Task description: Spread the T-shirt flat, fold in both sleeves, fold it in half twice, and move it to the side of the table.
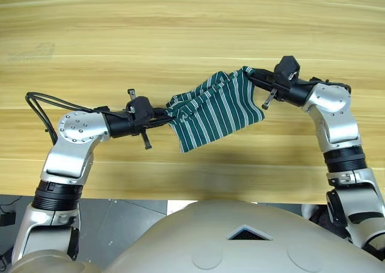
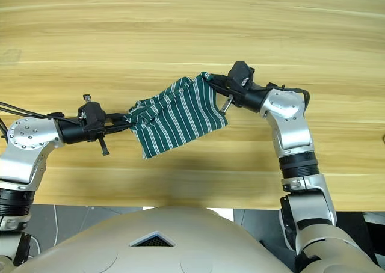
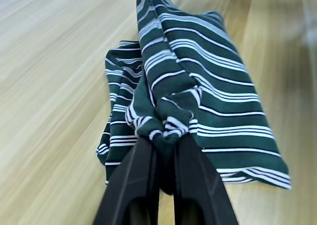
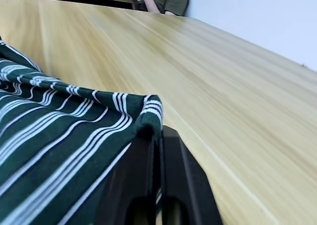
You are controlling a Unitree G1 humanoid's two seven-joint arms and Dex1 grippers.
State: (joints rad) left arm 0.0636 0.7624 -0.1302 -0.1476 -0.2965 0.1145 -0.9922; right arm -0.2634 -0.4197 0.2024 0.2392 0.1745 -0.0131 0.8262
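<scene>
Over the light wooden worktop [image 1: 180, 26], held up between both hands: green T-shirt [image 1: 213, 110] with thin white stripes. Hangs bunched and folded over, not flat, with one corner drooping down on the robot's side. Hard to tell if the low part touches the wood. Squeezed shut on a scrunched bit of cloth at the shirt's left end: left hand [image 1: 163, 113]. Pinched shut on a hemmed edge at the shirt's far right corner: right hand [image 1: 252, 74], a little farther out than the other. Both pointing in toward each other.

Grey floor [image 1: 120, 217], pale wall [image 4: 257, 17]
</scene>
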